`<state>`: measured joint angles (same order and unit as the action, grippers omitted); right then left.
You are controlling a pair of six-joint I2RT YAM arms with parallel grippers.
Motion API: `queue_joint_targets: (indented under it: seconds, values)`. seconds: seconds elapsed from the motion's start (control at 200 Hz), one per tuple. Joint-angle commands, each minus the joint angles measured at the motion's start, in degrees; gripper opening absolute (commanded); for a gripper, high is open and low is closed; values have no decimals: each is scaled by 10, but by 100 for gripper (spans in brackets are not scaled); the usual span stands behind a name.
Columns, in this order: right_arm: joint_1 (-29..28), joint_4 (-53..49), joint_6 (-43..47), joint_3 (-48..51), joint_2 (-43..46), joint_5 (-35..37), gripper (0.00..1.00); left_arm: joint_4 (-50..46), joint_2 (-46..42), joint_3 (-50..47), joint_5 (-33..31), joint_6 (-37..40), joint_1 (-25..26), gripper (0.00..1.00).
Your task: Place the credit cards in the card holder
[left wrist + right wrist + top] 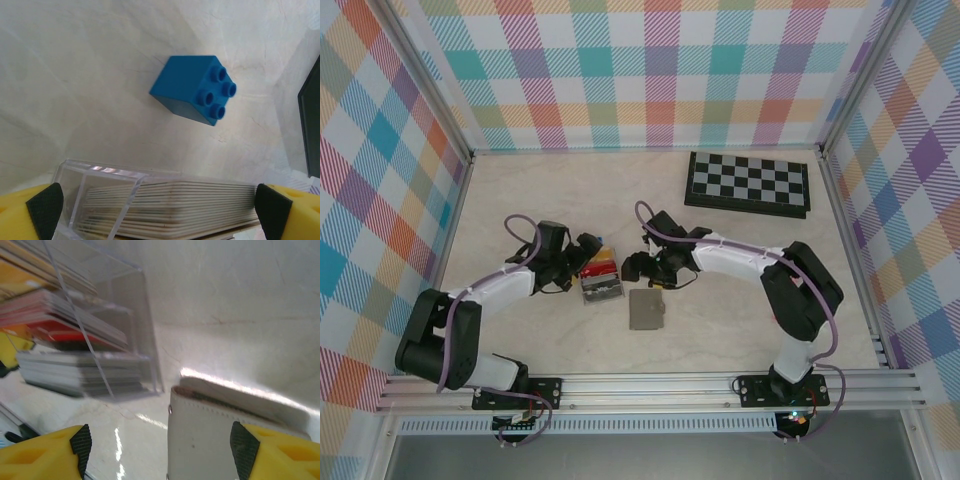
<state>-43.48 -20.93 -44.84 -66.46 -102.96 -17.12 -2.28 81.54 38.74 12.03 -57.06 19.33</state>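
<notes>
The credit cards [602, 268] sit packed in a small clear rack [586, 293] around the middle of the table [520, 210], red and yellow ones at the far end and a greyish bunch at the near end. The card holder [646, 309] lies flat on the table just beside the rack, on its near-right side. It's grey, roughly square, close to the rack but not touching it from above. The right gripper [640, 268] hangs just right of the rack, over the holder's far edge. Its wrist view shows the jaws wide apart with the holder's pale stitched edge between them, and the left pad is clearly off it, so it has hold of nothing. The left gripper [159, 215] comes at the rack from the other side, also spread wide, its black pads [46, 210] flanking the stack of cards. I can't tell whether they touch the rack walls, but nothing's lifted or pinched. A blue brick [192, 90] sits on bare table just past the rack, and a folded chessboard [748, 183] lies well apart at the far right.
</notes>
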Motion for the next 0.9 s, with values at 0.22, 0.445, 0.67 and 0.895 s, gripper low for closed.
queue_joint_targets:
  seconds: [0.22, 0.445, 0.67, 0.895]
  values:
    - [72, 150, -68, 46, -8, -104, 68, 36, 81, 87, -7, -27, 69, 100]
    - [115, 215, -102, 95, 3, -136, 62, 45, 162, 169, 2, -31, 107, 100]
    - [155, 246, -126, 135, 25, -134, 58, 51, 249, 263, 27, -33, 133, 100]
    - [194, 245, -146, 176, 72, -111, 58, 23, 342, 388, 60, -25, 159, 100]
